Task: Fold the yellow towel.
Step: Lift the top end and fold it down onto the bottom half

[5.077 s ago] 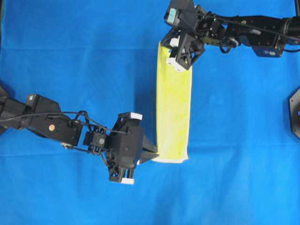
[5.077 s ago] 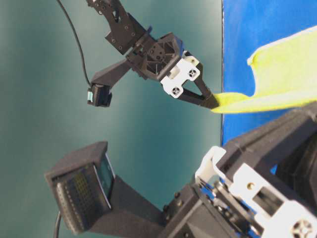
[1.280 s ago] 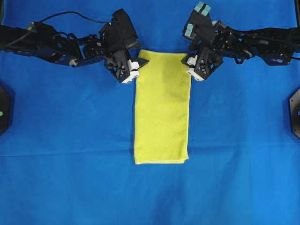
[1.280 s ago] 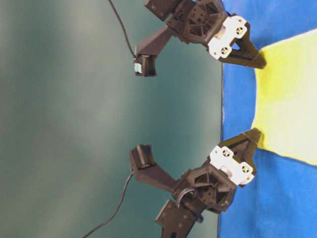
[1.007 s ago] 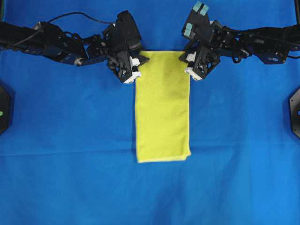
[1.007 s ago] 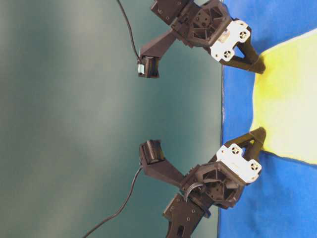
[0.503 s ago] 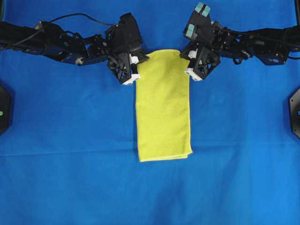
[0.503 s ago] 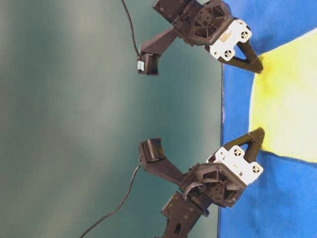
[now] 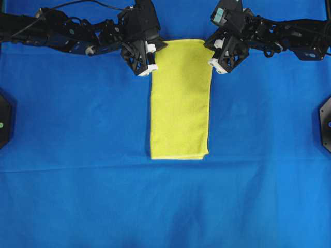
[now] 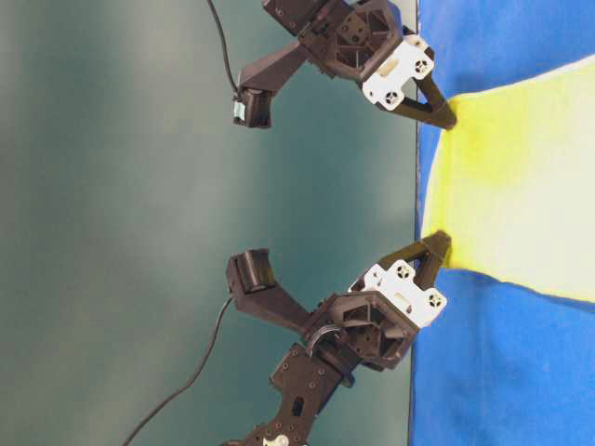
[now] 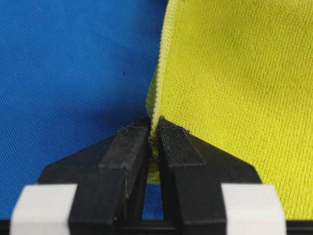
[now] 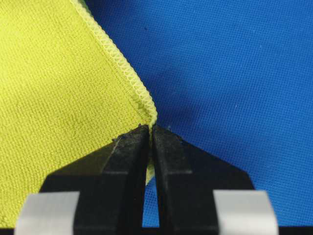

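The yellow towel (image 9: pixel 180 98) lies as a long folded strip on the blue cloth, running from the far side toward the middle. My left gripper (image 9: pixel 156 49) is shut on its far left corner, and the hem shows pinched between the black fingertips in the left wrist view (image 11: pixel 154 125). My right gripper (image 9: pixel 211 45) is shut on the far right corner, with the stitched hem caught at the tips (image 12: pixel 149 129). From table level, both far corners of the towel (image 10: pixel 521 177) hang raised off the surface between the right gripper (image 10: pixel 449 119) and the left gripper (image 10: pixel 442 243).
A blue cloth (image 9: pixel 77 181) covers the whole table. Black round mounts sit at the left edge (image 9: pixel 4 121) and the right edge (image 9: pixel 326 121). Both arms stretch along the far side. A dark green backdrop (image 10: pixel 139 232) stands behind the table.
Both grippers have shut on the towel's far corners and drawn them toward the far side. The whole strip has slid that way, its near end with it.
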You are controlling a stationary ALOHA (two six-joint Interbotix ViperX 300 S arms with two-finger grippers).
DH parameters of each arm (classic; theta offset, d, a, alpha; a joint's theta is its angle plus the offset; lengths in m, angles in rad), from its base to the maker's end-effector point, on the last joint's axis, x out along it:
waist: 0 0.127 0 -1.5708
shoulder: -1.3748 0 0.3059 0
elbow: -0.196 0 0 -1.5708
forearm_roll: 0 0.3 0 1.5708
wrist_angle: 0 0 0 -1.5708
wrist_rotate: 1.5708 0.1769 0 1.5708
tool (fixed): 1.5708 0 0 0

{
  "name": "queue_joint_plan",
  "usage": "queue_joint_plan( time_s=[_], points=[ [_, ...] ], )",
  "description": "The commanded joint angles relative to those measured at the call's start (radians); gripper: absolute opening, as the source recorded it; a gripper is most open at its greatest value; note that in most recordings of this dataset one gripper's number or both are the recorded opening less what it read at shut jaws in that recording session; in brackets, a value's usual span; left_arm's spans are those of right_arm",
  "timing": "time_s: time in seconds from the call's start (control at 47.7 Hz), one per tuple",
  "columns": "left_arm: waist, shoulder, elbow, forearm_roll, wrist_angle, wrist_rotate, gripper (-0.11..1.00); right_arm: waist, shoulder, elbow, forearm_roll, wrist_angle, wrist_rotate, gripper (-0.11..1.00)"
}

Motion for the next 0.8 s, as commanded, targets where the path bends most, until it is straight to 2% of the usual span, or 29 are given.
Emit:
queue_joint_plan(
  time_s=[0.0, 0.21, 0.357, 0.587, 0.776],
  points=[
    [0.008, -0.057, -0.009, 0.000, 0.015, 0.002, 0.04, -0.011, -0.040, -0.012, -0.002, 0.015, 0.002, 0.04],
    [-0.014, -0.155, -0.005, 0.000, 0.104, 0.040, 0.04, 0.012, -0.167, -0.009, -0.002, 0.124, 0.006, 0.04],
    [-0.054, -0.219, 0.008, 0.000, 0.150, 0.046, 0.04, 0.071, -0.262, 0.006, 0.002, 0.175, 0.011, 0.04],
    [-0.169, -0.301, 0.069, 0.000, 0.218, 0.051, 0.04, 0.219, -0.348, 0.048, 0.008, 0.238, 0.071, 0.04],
    [-0.310, -0.325, 0.143, 0.000, 0.233, 0.015, 0.04, 0.368, -0.350, 0.077, 0.008, 0.278, 0.146, 0.04]
  ],
)
